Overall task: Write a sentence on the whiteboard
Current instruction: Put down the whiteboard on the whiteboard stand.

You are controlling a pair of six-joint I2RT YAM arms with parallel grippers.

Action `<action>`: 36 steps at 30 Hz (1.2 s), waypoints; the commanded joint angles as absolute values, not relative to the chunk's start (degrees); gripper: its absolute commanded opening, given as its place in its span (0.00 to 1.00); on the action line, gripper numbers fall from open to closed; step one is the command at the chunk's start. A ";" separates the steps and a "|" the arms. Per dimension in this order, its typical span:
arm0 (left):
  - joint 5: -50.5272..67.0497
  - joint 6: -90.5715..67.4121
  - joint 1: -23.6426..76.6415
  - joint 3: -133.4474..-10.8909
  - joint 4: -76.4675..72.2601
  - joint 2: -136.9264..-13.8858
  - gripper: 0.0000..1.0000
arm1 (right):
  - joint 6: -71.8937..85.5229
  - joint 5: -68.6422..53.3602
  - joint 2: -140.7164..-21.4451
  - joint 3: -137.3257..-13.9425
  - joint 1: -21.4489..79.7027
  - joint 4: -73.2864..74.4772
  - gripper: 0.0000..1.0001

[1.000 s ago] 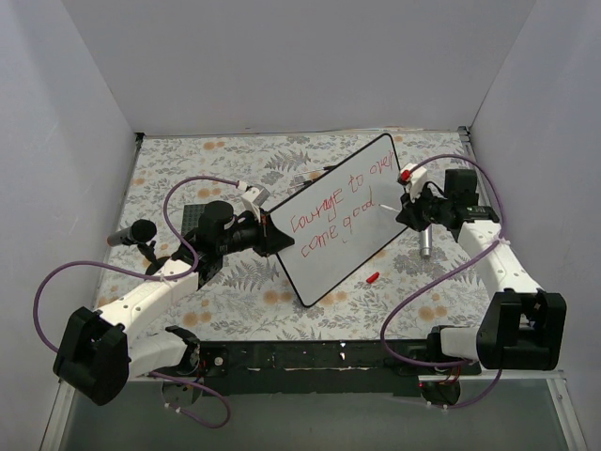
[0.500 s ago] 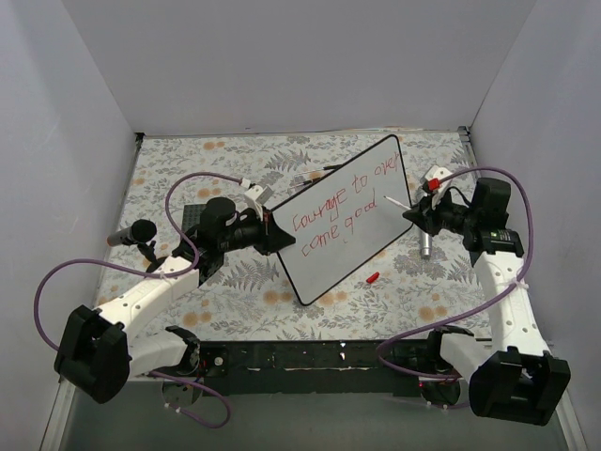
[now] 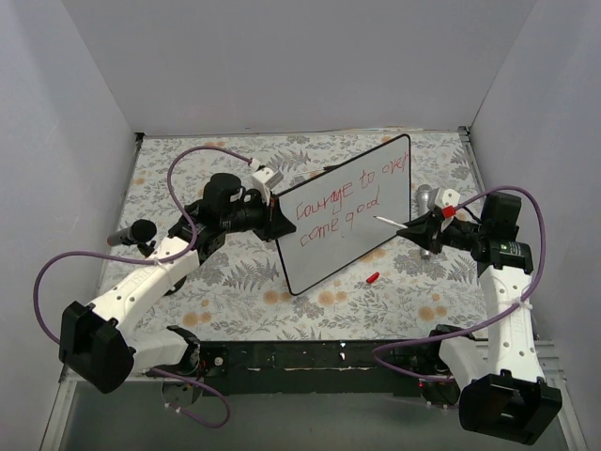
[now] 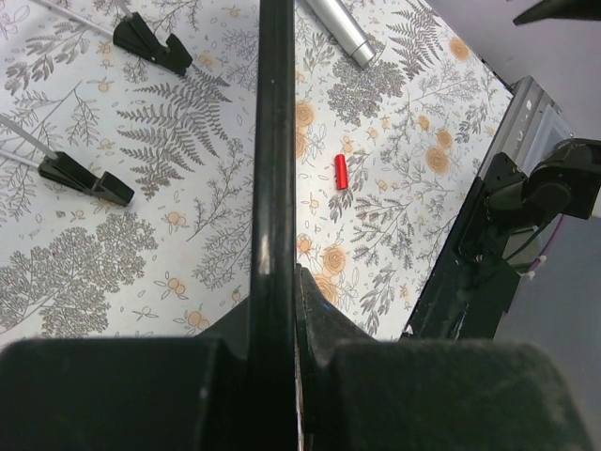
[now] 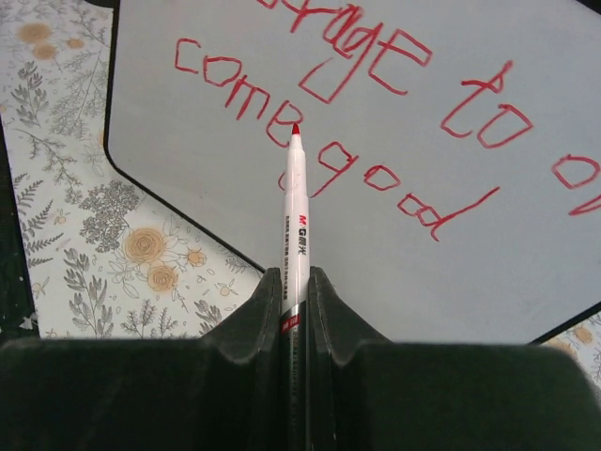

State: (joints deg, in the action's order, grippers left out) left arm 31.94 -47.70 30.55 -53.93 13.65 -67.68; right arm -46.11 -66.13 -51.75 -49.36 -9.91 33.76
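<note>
While my left hand point(image 4: 277, 301) clamps the whiteboard point(image 3: 319, 254) by its rim, propped up on edge, my right hand point(image 5: 296, 282) is pinched narrow on the red marker point(image 5: 296, 202). The marker's long axis runs straight from hand to whiteboard, its tip by "good" in the sentence point(image 3: 343, 207). Can't tell if it's touching. Blank whiteboard lies below that word.

A robotics lab cell: plain white panel walls point(image 3: 300, 66) box in a floral-print surface point(image 3: 235, 301) carrying a white left arm point(image 3: 136, 293) and right arm point(image 3: 507, 310).
</note>
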 commanded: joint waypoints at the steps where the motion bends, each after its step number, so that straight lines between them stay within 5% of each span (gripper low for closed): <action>1: 31.12 -43.68 30.59 -60.99 17.05 -68.46 0.00 | -53.08 -72.33 -49.31 -51.50 -10.28 40.34 0.01; 36: 36.56 -42.53 20.92 -85.68 14.77 -82.69 0.00 | -49.31 -68.47 -53.26 -47.81 -10.63 35.60 0.01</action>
State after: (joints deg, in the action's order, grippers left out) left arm 33.82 -42.02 21.98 -79.22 23.73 -81.87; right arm -51.27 -69.14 -52.64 -48.71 -10.39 38.57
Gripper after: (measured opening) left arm 0.033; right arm 0.165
